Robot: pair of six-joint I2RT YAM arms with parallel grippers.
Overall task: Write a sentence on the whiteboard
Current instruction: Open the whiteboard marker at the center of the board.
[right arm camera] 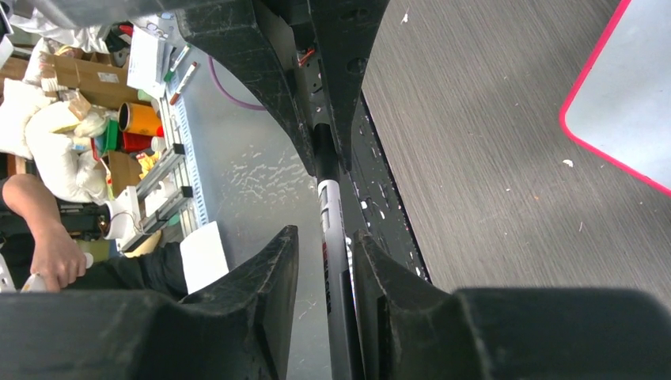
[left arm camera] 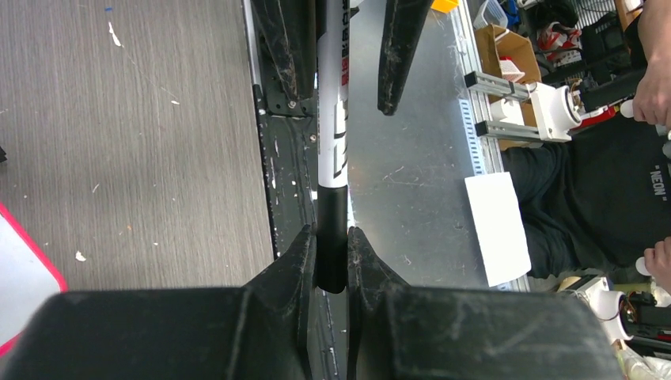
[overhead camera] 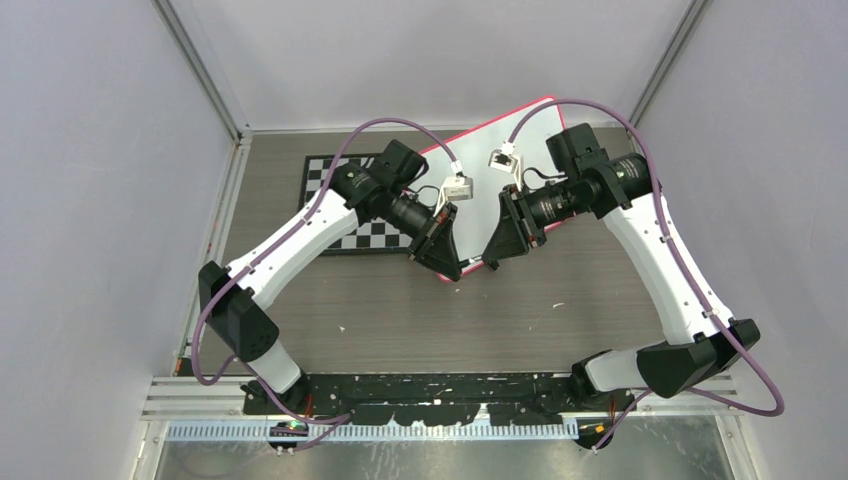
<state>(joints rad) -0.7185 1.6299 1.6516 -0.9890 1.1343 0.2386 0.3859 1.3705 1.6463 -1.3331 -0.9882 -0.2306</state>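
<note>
The whiteboard, white with a pink-red frame, lies at the back centre; its corner shows in both wrist views. No sentence shows on the parts in view. A marker, with a white barrel and black cap, hangs level above the table between both grippers. My left gripper is shut on the black cap. My right gripper straddles the barrel; one finger is against it, and a gap remains on the other side.
A black-and-white checkerboard lies left of the whiteboard, partly under the left arm. The black base plate runs along the near edge. A seated person and cluttered shelves are beyond that edge.
</note>
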